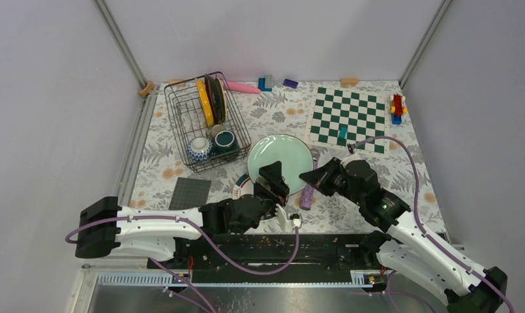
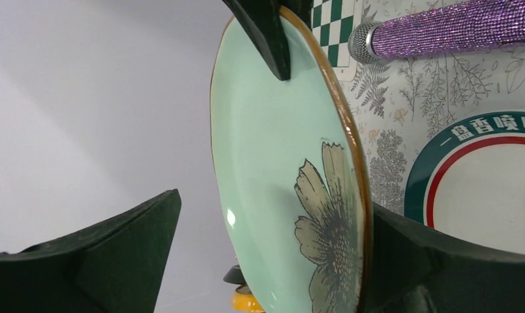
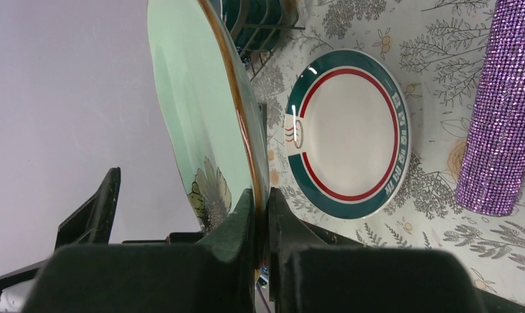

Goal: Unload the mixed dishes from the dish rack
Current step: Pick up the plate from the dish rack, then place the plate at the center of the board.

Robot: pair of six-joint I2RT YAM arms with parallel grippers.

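pale green floral plate [image 1: 282, 156] is held up off the table [image 1: 279, 114], its rim pinched tight in the right pincer [image 3: 261, 199] (fingers closed on the edge). the left pincer [image 2: 272, 208] gapes wide around the same plate, one finger close against its back. dark green-rimmed cream plate [image 3: 347, 134] lies flat on the table below, dish rack [image 1: 181, 120] well apart at left.

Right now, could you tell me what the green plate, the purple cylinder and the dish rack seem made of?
The pale green floral plate looks like glazed ceramic: glossy highlights, brown-edged rim, printed flower. The purple glitter cylinder is covered in tiny sparkling facets, rhinestone-like; its core is hidden, one end looks silvery metal. The dish rack seems thin dark wire, probably coated metal.
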